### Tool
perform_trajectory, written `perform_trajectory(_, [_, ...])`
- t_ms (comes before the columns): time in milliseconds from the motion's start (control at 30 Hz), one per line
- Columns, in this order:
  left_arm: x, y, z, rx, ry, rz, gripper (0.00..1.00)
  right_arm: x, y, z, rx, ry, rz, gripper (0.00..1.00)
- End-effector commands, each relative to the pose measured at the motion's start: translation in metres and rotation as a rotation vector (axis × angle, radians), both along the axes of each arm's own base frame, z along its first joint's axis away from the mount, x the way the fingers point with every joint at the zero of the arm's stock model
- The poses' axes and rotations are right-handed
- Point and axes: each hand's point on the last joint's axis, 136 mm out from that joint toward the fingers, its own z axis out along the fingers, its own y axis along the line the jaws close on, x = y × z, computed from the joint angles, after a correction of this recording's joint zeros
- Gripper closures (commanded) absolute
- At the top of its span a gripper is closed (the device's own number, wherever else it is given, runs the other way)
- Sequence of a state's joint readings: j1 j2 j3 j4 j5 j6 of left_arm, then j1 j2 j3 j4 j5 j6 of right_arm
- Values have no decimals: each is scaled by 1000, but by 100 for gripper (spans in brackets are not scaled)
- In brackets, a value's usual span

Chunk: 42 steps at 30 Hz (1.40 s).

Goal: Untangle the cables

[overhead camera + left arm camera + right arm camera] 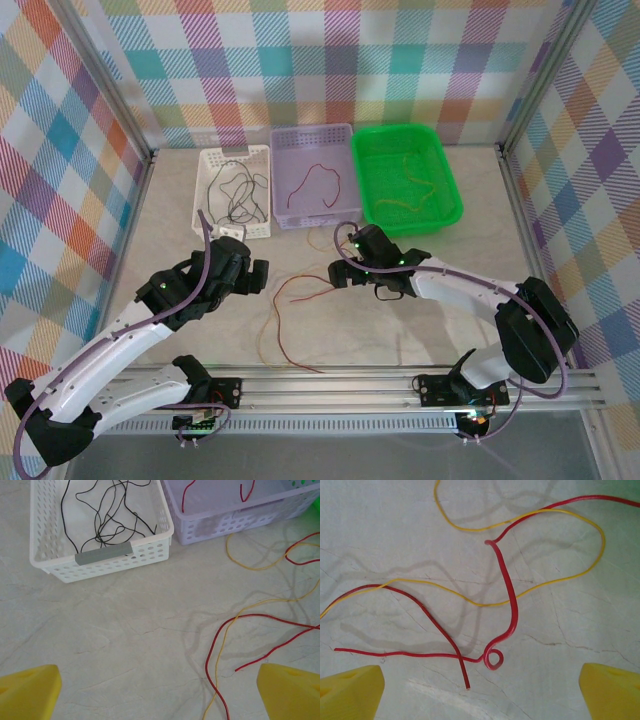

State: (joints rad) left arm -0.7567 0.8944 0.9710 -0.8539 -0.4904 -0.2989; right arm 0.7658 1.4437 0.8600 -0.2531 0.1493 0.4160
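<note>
At the back of the table (170, 230), side by side: green basket (398, 129) with an orange-yellow cable (418, 188), purple basket (312, 130) with a red cable (303, 183), white basket (203, 195) with black cables (102, 527). Nearer, left gripper (160, 695) and right gripper (480, 695), jaws spread wide, gripping nothing (both above the surface). Beneath the right, crossed on the table: loose red cable (513, 605), loose yellow cable (470, 601).

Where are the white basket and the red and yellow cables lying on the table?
white basket (65, 570), left wrist view, front wall.
red cable (513, 605), right wrist view, upright middle stretch.
yellow cable (485, 604), right wrist view, low middle curve.
</note>
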Motion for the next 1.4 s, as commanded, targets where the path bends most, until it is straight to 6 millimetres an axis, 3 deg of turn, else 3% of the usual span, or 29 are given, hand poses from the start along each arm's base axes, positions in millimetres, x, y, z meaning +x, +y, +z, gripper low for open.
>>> perform_trajectory(0, [2, -1, 2, -35, -16, 13, 0, 11, 12, 14, 46, -42, -9, 12])
perform_trajectory(133, [2, -2, 0, -37, -9, 8, 0, 13, 16, 9, 53, -29, -9, 51])
perform_trajectory(200, [2, -2, 0, -39, -7, 6, 0, 14, 20, 5, 57, -15, -3, 62])
perform_trajectory(400, [2, -4, -3, -39, 5, -3, 0, 17, 28, -4, 43, 14, 11, 80])
perform_trajectory(567, [2, -6, -4, -40, 13, -10, 0, 21, 28, -6, 25, 12, 4, 86])
perform_trajectory(733, [2, -7, -6, -41, 20, -12, 1, 23, 27, -9, 8, 16, 1, 99])
perform_trajectory(867, [2, -9, -7, -41, 25, -17, 1, 22, 24, -3, 8, 3, -9, 100])
perform_trajectory(1067, [2, -11, -9, -45, 36, -24, 1, 22, 14, 18, -2, -42, -21, 100])
perform_trajectory(1367, [3, -14, -11, -50, 51, -33, 2, 15, -4, 66, 12, -128, -41, 100])
